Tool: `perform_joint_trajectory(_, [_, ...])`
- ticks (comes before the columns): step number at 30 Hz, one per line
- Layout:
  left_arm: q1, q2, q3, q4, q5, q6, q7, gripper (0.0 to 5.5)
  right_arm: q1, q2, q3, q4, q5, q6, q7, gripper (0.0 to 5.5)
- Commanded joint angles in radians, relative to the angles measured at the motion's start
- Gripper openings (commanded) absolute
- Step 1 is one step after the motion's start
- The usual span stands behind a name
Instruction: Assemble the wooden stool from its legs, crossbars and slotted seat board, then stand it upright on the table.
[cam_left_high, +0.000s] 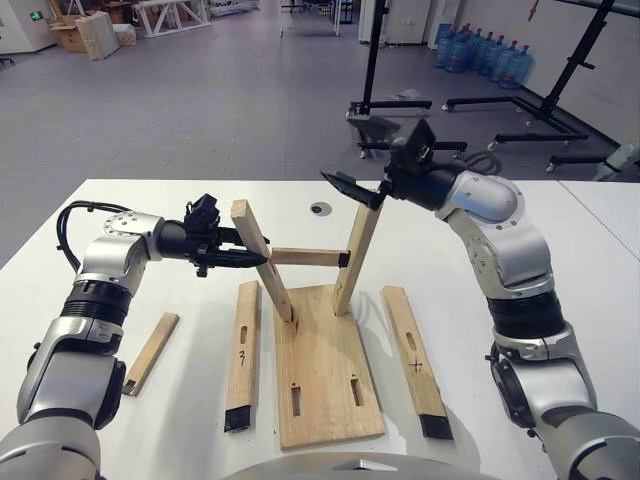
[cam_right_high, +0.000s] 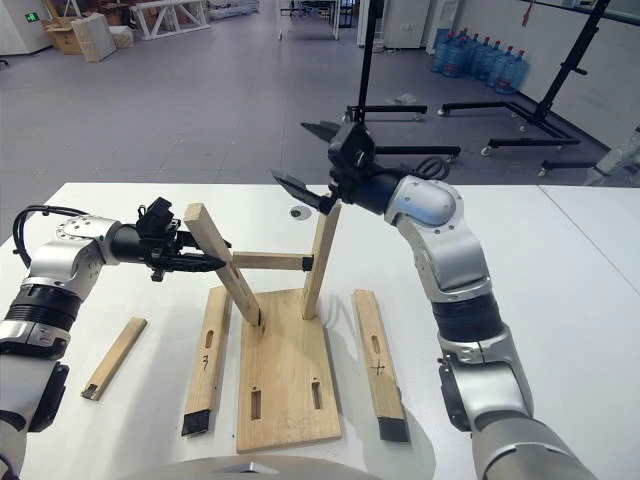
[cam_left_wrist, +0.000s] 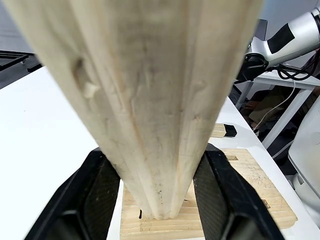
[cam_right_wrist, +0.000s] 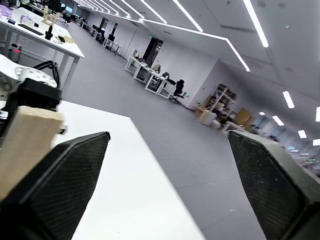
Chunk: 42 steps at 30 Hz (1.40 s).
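Observation:
The slotted seat board (cam_left_high: 325, 385) lies flat mid-table. Two legs stand in its far slots: the left leg (cam_left_high: 262, 258) leans to the left, while the right leg (cam_left_high: 358, 250) is nearly upright. A crossbar (cam_left_high: 305, 257) joins them. My left gripper (cam_left_high: 245, 259) is shut on the left leg (cam_left_wrist: 145, 100) about halfway up, with a finger (cam_left_wrist: 100, 195) pressed on either side. My right gripper (cam_right_high: 305, 158) hangs open by the right leg's top, its lower finger (cam_right_high: 298, 190) just beside it and nothing between the fingers (cam_right_wrist: 65, 180).
Two loose legs with black tips lie flat, one left of the board (cam_left_high: 243, 355) and one right of it (cam_left_high: 415, 360). A short bar (cam_left_high: 150, 352) lies farther left. A round hole (cam_left_high: 320, 208) marks the table's far side. Black racks (cam_left_high: 400, 110) stand beyond.

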Motion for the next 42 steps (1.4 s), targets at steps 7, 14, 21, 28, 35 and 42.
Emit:
perform_joint_trajectory(7, [0.028,0.022,-0.073,0.05,0.132,-0.003,-0.002,2.01,0.067,0.035,0.428,0.0,-0.602,-0.076,-0.159,4.34])
perform_joint_trajectory(14, [0.015,0.021,-0.14,0.047,0.196,-0.035,0.02,2.01,0.103,0.015,0.516,-0.004,-0.65,0.055,0.052,4.34])
perform_joint_trajectory(21, [0.059,0.001,-0.193,-0.05,0.255,-0.035,0.111,2.01,0.122,0.022,0.485,0.019,-0.654,0.059,0.052,4.34])
perform_joint_trajectory(28, [0.134,0.054,-0.233,-0.22,0.327,-0.06,0.203,2.01,0.13,0.032,0.455,0.021,-0.653,0.051,0.038,4.34])
perform_joint_trajectory(35, [0.165,0.077,-0.241,-0.188,0.331,-0.052,0.231,2.01,0.126,0.031,0.448,0.039,-0.663,0.013,0.011,4.34])
perform_joint_trajectory(42, [0.161,0.075,-0.22,-0.15,0.31,-0.034,0.241,2.01,0.07,0.077,0.325,-0.002,-0.632,-0.04,-0.127,4.34])
